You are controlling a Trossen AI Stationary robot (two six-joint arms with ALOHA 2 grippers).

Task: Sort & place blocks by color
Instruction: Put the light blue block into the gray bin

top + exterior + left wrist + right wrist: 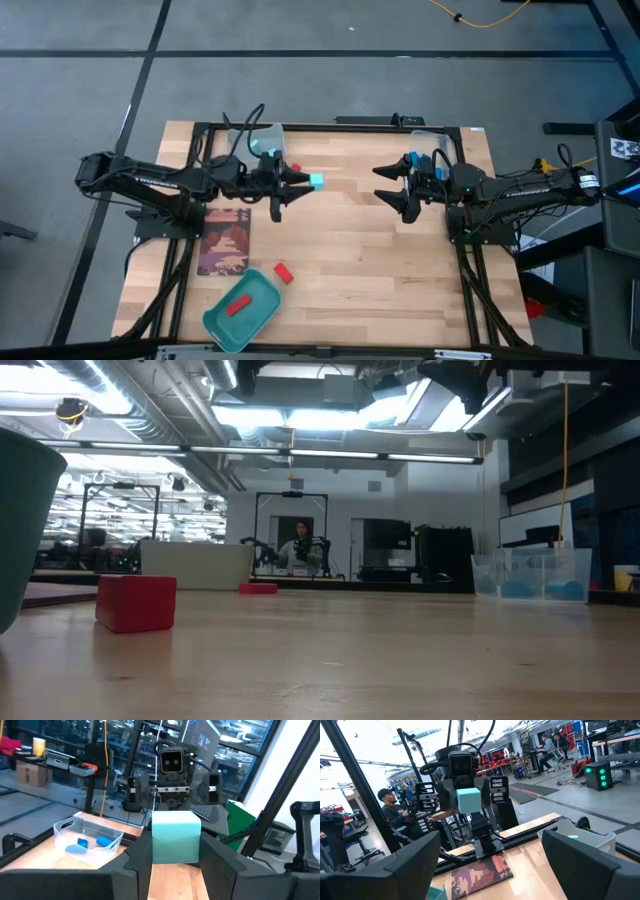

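Observation:
My left gripper (300, 181) hovers over the far-middle table, shut on a light cyan block (316, 181), which the right wrist view also shows (468, 800). My right gripper (388, 185) faces it from the right, open and touching nothing. One red block (283, 272) rests flat on the wood near the teal tray (262, 318); the low view shows this block close up (137, 602). Another red block (238, 305) lies in the tray. A small red block (295, 167) sits by the left gripper. Neither gripper shows in the low view. My left gripper pinches the cyan block's two opposite side faces (156, 845) between its fingers (135, 860). The fingers come level from the table's left. The block sticks out past the fingertips, is upright and is lifted clear of the table.
A clear bin (258, 138) with a cyan piece stands at the far left. A second clear bin (428, 142) with blue blocks (82, 842) stands at the far right. A picture card (225, 240) lies left of centre. Bare wood lies between the grippers. A person (387, 802) sits beyond the table.

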